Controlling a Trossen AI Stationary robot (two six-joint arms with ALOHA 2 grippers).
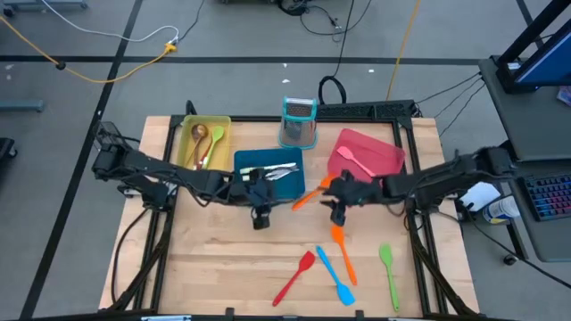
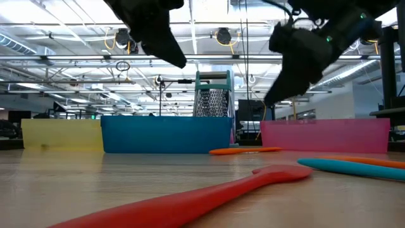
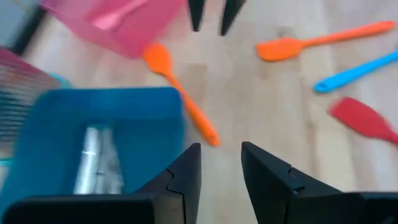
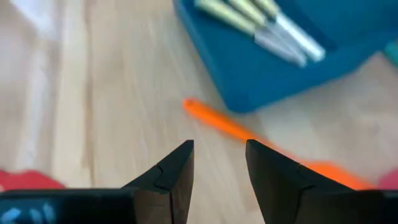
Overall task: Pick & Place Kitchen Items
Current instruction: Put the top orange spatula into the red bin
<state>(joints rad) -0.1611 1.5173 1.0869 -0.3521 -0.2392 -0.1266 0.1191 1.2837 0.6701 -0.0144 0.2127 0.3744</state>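
Yellow tray (image 1: 207, 122) far left, spoons (image 1: 207, 143) inside. Blue tray (image 1: 268, 160) next, knives (image 1: 278, 169) in it. Left end effector (image 1: 260, 215) hangs near the blue tray's front edge, fingers parted, empty. Right end effector (image 1: 340, 214) above the worktop (image 1: 223, 259), open, empty, orange spatula (image 1: 308, 196) just beside it. Pink tray (image 1: 379, 156) holds a pink spatula (image 1: 355, 160). Loose spatulas (image 1: 335, 272) lie near front.

Wooden table (image 1: 223, 267); trays (image 1: 268, 167), spatulas (image 1: 343, 253)

Bright, even light falls from ceiling strip lamps (image 2: 76, 60); shadows stay soft, and both wrist views are motion-blurred.
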